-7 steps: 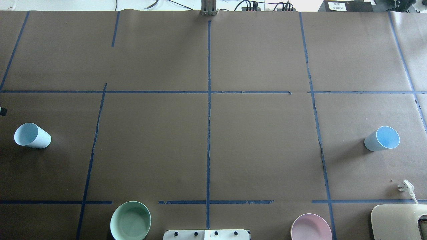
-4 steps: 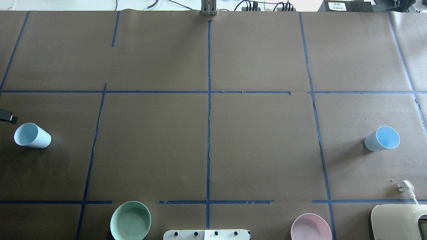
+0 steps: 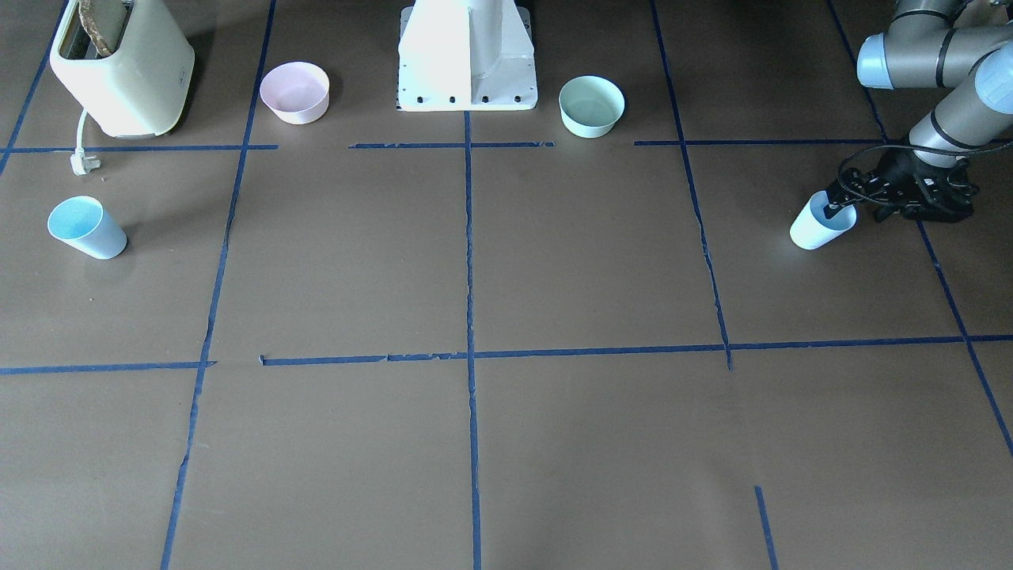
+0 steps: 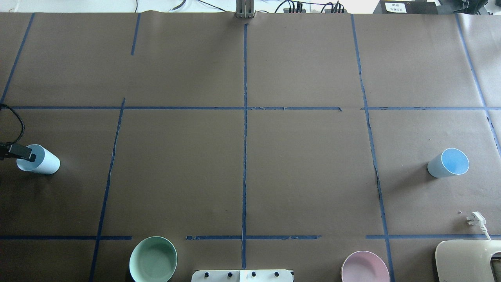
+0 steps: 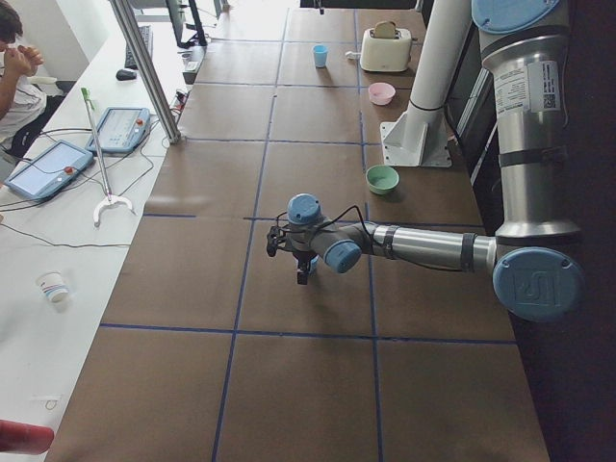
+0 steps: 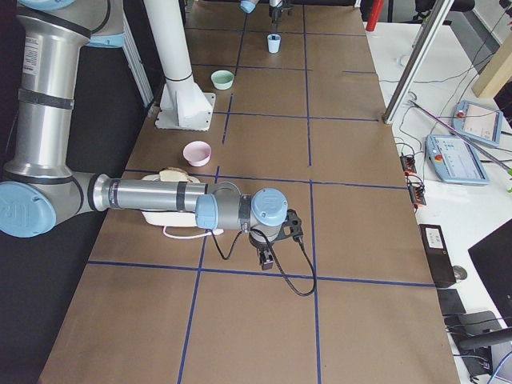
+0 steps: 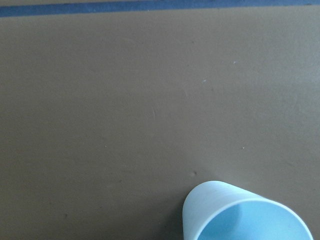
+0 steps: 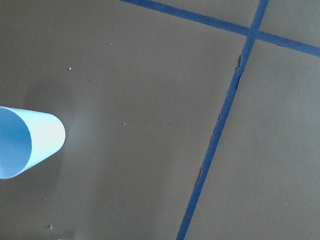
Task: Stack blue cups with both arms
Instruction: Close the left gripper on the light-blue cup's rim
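One blue cup (image 4: 44, 163) stands at the table's left end and also shows in the front view (image 3: 815, 229) and the left wrist view (image 7: 240, 215). My left gripper (image 3: 836, 203) is at its rim and looks open, with one finger (image 4: 24, 153) over the cup's mouth. The other blue cup (image 4: 449, 162) stands at the right end and also shows in the front view (image 3: 83, 228) and the right wrist view (image 8: 27, 142). My right gripper (image 6: 266, 258) shows only in the left and right side views, and I cannot tell whether it is open or shut.
A mint-green bowl (image 4: 153, 259) and a pink bowl (image 4: 364, 267) flank the white pedestal base (image 3: 467, 55) at the near edge. A cream toaster (image 4: 467, 260) with its white plug (image 4: 476, 219) stands near the right cup.
My left gripper has come in from the left edge onto the left cup, its finger now over the cup's mouth. Both cups stay where they were.
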{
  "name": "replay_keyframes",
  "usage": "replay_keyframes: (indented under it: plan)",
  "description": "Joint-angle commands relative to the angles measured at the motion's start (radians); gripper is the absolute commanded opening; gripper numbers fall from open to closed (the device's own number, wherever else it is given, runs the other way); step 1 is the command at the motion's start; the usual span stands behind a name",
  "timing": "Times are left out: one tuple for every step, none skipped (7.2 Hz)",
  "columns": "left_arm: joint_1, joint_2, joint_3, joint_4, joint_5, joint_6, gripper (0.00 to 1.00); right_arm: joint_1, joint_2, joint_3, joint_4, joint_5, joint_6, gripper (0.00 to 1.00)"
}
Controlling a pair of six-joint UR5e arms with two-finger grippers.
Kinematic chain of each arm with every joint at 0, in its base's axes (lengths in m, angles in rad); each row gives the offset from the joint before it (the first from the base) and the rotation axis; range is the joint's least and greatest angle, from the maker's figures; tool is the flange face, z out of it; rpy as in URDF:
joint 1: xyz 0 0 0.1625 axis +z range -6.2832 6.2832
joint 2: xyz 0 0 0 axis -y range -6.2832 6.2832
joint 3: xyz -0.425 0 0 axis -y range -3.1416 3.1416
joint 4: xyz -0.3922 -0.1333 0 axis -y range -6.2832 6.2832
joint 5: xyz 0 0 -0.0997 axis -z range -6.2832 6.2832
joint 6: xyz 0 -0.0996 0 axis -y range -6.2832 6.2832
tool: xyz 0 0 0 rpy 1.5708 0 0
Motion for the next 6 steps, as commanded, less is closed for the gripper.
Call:
replay_keyframes:
  plan:
    - [0.008,-0.001,0.004,0.003,0.005,0.0,0.07,0.001,0.0,0.0,0.0,0.0,0.0,1.0]
    - [0.008,-0.001,0.004,0.001,0.003,-0.002,0.04,0.0,0.0,0.0,0.0,0.0,0.0,1.0]
    - [0.008,-0.007,0.001,0.001,0.003,-0.005,0.0,0.0,0.0,0.0,0.0,0.0,0.0,1.0]
    - [0.008,-0.011,-0.011,0.003,0.002,-0.008,0.0,0.001,0.0,0.0,0.0,0.0,0.0,1.0]
    - [0.007,-0.015,-0.023,0.004,-0.01,-0.009,0.0,0.0,0.0,0.0,0.002,0.0,0.0,1.0]
    - [0.007,-0.044,-0.067,0.04,-0.014,-0.032,0.0,0.0,0.0,0.0,0.002,0.0,0.0,1.0]
